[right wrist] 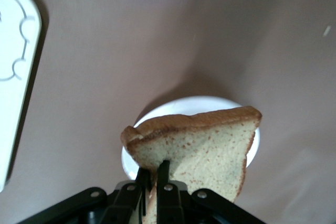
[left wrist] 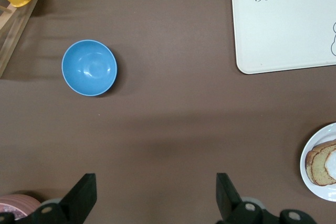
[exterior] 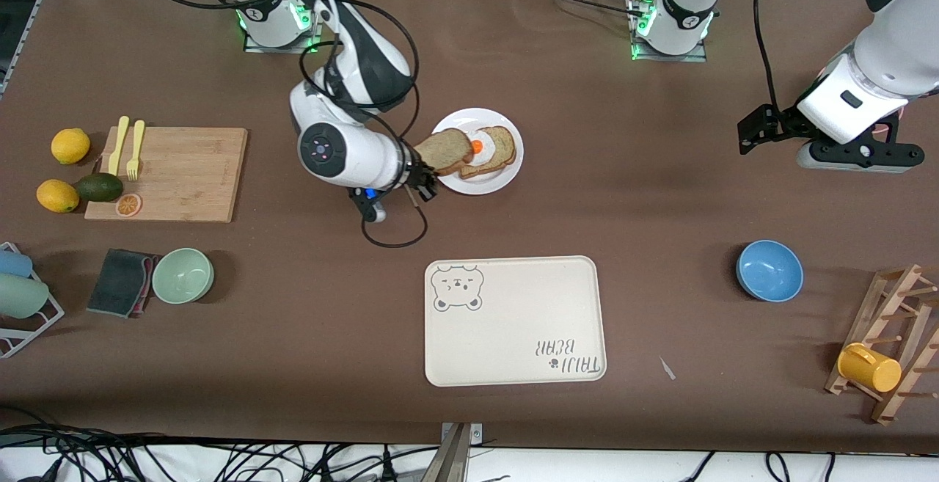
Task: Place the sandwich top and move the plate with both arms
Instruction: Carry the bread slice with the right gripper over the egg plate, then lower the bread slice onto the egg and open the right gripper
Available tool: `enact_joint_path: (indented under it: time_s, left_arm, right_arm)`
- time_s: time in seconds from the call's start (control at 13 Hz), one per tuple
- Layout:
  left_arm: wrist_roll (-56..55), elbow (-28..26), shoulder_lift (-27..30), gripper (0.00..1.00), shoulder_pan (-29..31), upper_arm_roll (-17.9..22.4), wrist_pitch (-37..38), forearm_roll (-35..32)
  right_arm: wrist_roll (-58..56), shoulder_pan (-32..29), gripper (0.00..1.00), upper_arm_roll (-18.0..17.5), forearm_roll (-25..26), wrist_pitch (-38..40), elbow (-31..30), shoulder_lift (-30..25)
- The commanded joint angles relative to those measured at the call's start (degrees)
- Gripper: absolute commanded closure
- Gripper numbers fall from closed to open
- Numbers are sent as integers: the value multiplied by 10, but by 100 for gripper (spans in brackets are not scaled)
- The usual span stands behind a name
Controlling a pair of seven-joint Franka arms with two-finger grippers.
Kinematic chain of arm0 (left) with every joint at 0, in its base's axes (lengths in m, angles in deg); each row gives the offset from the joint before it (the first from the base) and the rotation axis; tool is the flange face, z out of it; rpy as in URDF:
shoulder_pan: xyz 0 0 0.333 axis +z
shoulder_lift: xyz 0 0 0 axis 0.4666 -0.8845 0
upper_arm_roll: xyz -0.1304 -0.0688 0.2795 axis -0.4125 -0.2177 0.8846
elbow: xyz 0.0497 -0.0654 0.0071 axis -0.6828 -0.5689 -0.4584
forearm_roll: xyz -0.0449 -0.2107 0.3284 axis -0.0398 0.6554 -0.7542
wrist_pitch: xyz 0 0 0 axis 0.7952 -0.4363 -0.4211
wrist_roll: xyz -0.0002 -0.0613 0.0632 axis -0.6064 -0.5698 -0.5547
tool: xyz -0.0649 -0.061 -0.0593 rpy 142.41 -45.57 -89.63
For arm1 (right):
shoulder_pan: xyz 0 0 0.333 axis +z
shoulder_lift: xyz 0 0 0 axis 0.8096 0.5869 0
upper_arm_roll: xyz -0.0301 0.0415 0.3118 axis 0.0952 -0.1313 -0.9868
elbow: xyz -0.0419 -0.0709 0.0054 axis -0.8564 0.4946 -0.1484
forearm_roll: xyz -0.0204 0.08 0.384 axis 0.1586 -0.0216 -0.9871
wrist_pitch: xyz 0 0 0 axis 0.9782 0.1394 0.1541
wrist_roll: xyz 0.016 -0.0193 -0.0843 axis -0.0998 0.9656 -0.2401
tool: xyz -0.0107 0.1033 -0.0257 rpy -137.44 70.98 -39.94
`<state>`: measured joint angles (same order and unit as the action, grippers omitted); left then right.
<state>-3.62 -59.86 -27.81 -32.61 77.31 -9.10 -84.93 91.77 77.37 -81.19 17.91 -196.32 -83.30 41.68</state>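
- We have the top slice (exterior: 444, 150) pinched by one edge in the right tool (exterior: 424, 183), carried tilted over the rim of the plate (exterior: 506, 174) at the side toward the right arm's end of the desk.
- In the right wrist view the slice (right wrist: 202, 153) hangs broad-face on above the plate (right wrist: 152, 116), with the clamped edge lowest between the closed jaws.
- The egg slice (exterior: 493, 150) lies on the plate, and the top already overlaps part of it in the front view.
- To finish this step well, we judge the slice should be carried on until it sits squarely over the egg slice, levelled, and lowered close before release, so it does not drop on its edge or slide off the egg.
- Opening the jaws only a little and withdrawing sideways, away from the plate, should keep the stack from being dragged.
- The left tool (left wrist: 155, 195) waits with jaws spread wide over bare desk (exterior: 660, 196) toward the left arm's end, near the blue bowl (exterior: 769, 270).
- The plate stands farther from the front camera than the tray (exterior: 513, 320).
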Motion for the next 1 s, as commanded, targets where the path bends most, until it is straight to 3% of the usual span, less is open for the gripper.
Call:
enact_joint_path:
  time_s: [0.0,0.92]
  left_arm:
    - [1,17,-8,0,1,-1,15,16]
    - [-2,17,-8,0,0,-1,15,16]
  right_arm:
    - [72,27,100,3,-13,10,51,35]
    - [193,75,100,5,9,7,50,86]
